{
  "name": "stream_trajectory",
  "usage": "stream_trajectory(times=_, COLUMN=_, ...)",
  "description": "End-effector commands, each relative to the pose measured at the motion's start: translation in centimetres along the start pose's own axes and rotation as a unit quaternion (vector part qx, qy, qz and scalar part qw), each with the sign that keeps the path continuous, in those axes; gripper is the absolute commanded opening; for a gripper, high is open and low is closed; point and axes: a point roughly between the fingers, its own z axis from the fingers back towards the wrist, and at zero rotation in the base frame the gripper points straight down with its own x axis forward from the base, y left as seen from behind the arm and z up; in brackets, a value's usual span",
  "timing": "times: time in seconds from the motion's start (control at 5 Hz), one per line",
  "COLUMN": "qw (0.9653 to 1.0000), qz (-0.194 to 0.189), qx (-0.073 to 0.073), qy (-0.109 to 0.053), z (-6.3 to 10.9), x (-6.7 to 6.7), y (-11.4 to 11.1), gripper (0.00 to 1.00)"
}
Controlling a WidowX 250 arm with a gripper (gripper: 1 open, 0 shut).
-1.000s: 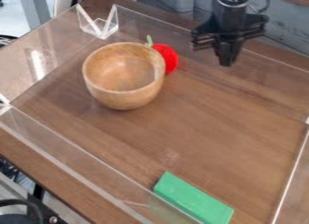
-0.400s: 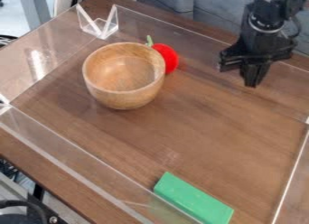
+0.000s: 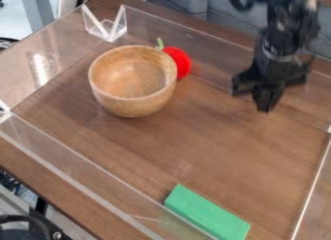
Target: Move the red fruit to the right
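Since a moment ago the claw (image 3: 262, 105) has come across to the right and lower, and it is now well to the right of the wooden bowl (image 3: 132, 81), low over the bench (image 3: 168, 157). It looks narrow, its tips drawn together, with nothing visible in its grip. The red fruit (image 3: 180, 62) has not moved: it sits just beside the bowl, at its upper right. The green block (image 3: 207, 216) lies well apart from the bowl, toward the near edge. So the travel has shifted only the arm; the fruit probably still needs carrying or pushing away from the bowl.
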Motion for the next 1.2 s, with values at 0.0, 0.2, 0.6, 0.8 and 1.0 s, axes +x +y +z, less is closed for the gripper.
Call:
stream_trajectory(times=0.0, qw=0.9995, qz=-0.017, qx=-0.025, qy=-0.014, z=0.6, x=0.7, y=-1.4, gripper=0.0)
stream_trajectory(times=0.2, qw=0.9992, qz=-0.03, qx=-0.021, qy=-0.017, z=0.9, x=1.4, y=-0.5, gripper=0.0)
stream_trajectory(times=0.6, qw=0.9979, qz=-0.06, qx=-0.018, qy=-0.017, z=2.4, x=3.0, y=1.2, gripper=0.0)
stream_trajectory(times=0.8, qw=0.9981, qz=-0.057, qx=-0.016, qy=-0.018, z=3.0, x=3.4, y=1.3, gripper=0.0)
stream_trajectory(times=1.0, qw=0.9965, qz=-0.079, qx=-0.024, qy=-0.014, z=2.5, x=3.6, y=0.9, gripper=1.0)
